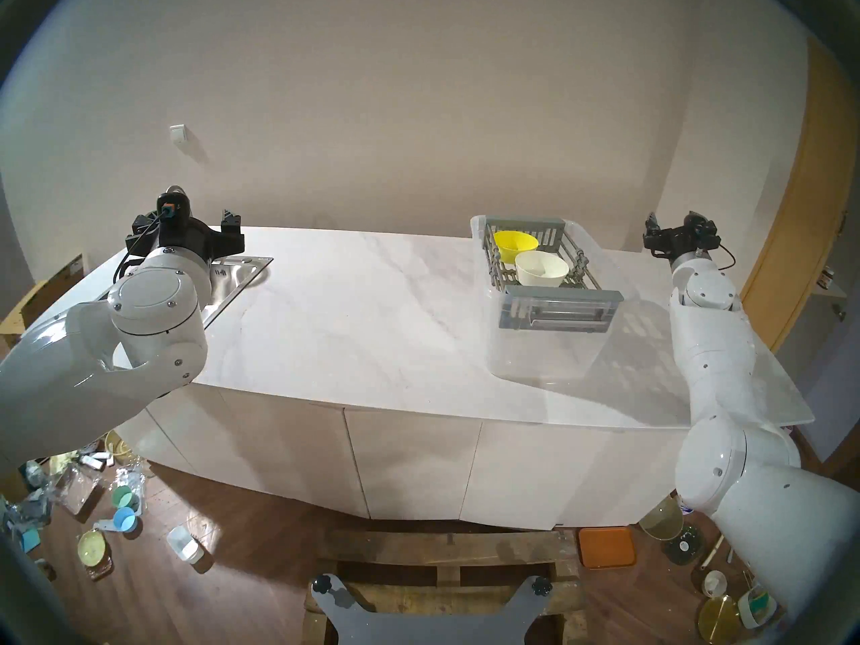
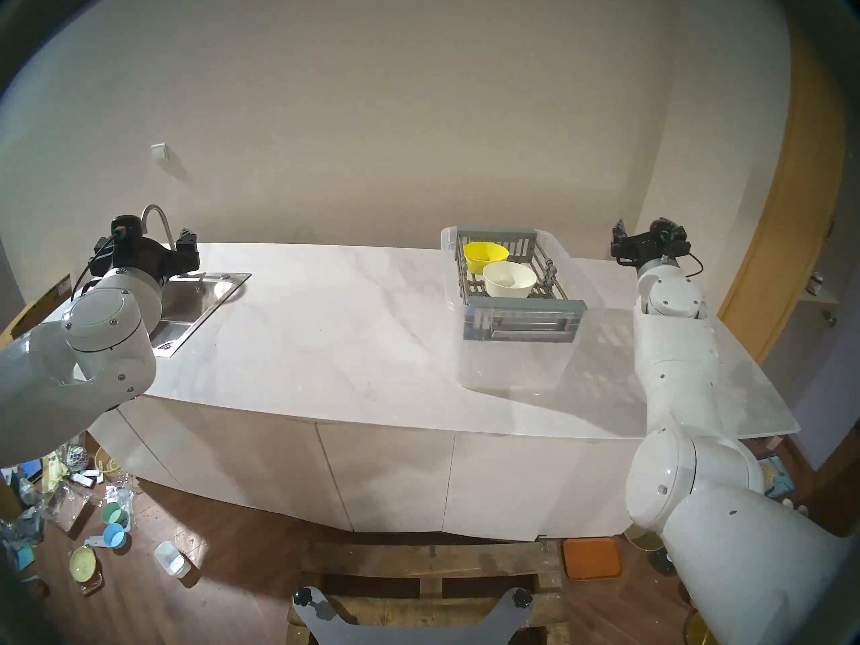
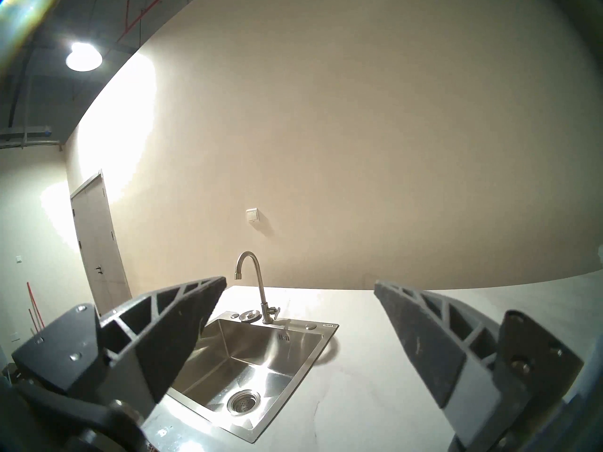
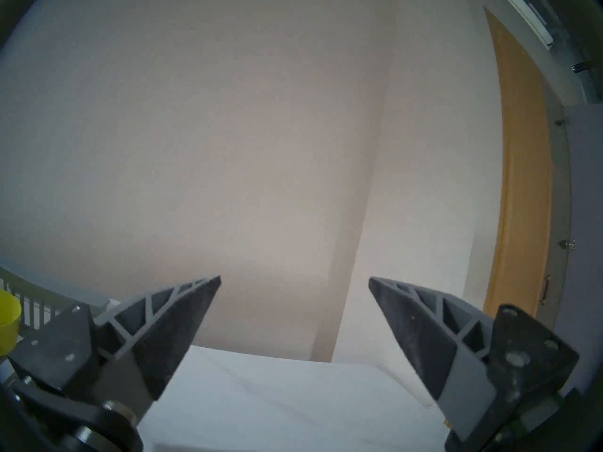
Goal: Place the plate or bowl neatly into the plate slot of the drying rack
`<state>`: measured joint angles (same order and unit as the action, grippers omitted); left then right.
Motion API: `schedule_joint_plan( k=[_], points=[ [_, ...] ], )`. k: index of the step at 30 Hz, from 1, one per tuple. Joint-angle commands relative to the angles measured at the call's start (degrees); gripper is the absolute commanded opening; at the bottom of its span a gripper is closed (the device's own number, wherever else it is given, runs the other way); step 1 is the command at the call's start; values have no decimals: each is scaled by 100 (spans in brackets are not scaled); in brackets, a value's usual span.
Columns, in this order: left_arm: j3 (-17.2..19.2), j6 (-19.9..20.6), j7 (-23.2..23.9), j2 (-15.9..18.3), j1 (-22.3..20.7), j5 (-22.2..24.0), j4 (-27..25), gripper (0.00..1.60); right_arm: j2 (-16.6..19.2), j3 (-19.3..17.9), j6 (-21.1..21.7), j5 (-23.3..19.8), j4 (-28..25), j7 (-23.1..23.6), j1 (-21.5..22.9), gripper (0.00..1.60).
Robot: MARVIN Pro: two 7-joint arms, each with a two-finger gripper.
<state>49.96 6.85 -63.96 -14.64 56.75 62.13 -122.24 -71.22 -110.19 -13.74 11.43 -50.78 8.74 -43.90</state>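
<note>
Resting inside the drying rack, two bowls sit side by side: a yellow bowl toward the wall and a white bowl nearer the robot, both mouth-up and slightly tilted, on the plate slot bars of the rack floor. The rack sits across the rim of a clear plastic tub on the white marble-look counter.

Right gripper: jaws spread wide, nothing between them. It is held above the counter's far right corner, to the right of the rack and apart from it, aimed at the bare wall. The right wrist view catches only the yellow bowl's edge and the rack's slatted end wall at far left.

Left gripper: jaws likewise spread wide and empty, held over the steel sink at the counter's left end, with the faucet seen between the fingers.

Writing: a small white label on the sink's back right rim carries dark print, too small to read. Stamped marks on the sink's inner back wall are also illegible. A wall switch plate shows no lettering. No brand is readable on either bowl, the rack or the tub.
</note>
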Motion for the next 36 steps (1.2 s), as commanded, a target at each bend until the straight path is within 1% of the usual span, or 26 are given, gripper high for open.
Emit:
schedule_joint_plan(
  k=[1,3,4,5,6,7,8,14,15,16,18,21,24,27,30,33,35,36],
  points=[
    [130,-27,-2,30,-145,-48,-42,160,-32,-135,-297,-138,-748,-78,-80,160],
    [132,-27,-2,31,-149,-49,-43,160,-102,-161,-315,-181,-1047,-73,-300,160],
    [134,-28,-1,31,-153,-50,-44,160,-159,-183,-318,-219,-1311,-72,-485,160],
    [135,-28,-1,31,-155,-51,-45,160,-238,-203,-273,-247,-1728,-60,-712,160],
    [135,-28,-1,31,-155,-51,-45,160,-238,-203,-273,-247,-1728,-60,-712,160],
    [137,-28,0,32,-162,-52,-46,160,-337,-231,-266,-303,-1993,-60,-937,160],
    [137,-28,0,32,-162,-52,-46,160,-337,-231,-266,-303,-1993,-60,-937,160],
    [139,-29,2,35,-184,-57,-51,160,-721,-420,-210,-474,-3042,-105,-1595,160],
    [140,-30,4,36,-190,-60,-52,160,-876,-496,-144,-517,-3405,-117,-1810,160],
    [140,-30,4,36,-190,-60,-52,160,-876,-496,-144,-517,-3405,-117,-1810,160],
    [139,-31,5,37,-198,-63,-52,160,-1029,-561,-39,-557,-3811,-123,-2050,160],
    [139,-33,7,39,-205,-67,-54,160,-1218,-640,132,-588,-4246,-114,-2299,160],
    [138,-35,11,41,-213,-74,-54,160,-1445,-715,466,-597,-4808,-88,-2591,160],
    [136,-38,15,43,-218,-81,-55,160,-1642,-763,1006,-581,-5368,-44,-2842,160],
    [135,-44,21,45,-222,-90,-54,160,-1792,-794,1654,-548,-5886,28,-3035,160],
    [132,-51,27,48,-225,-100,-53,160,-1871,-798,2340,-533,-6388,99,-3225,160],
    [131,-55,30,49,-226,-104,-52,160,-1834,-780,2697,-549,-6520,109,-3250,160],
    [130,-57,31,50,-226,-106,-52,160,-1813,-771,2810,-560,-6559,106,-3259,160]
  ],
)
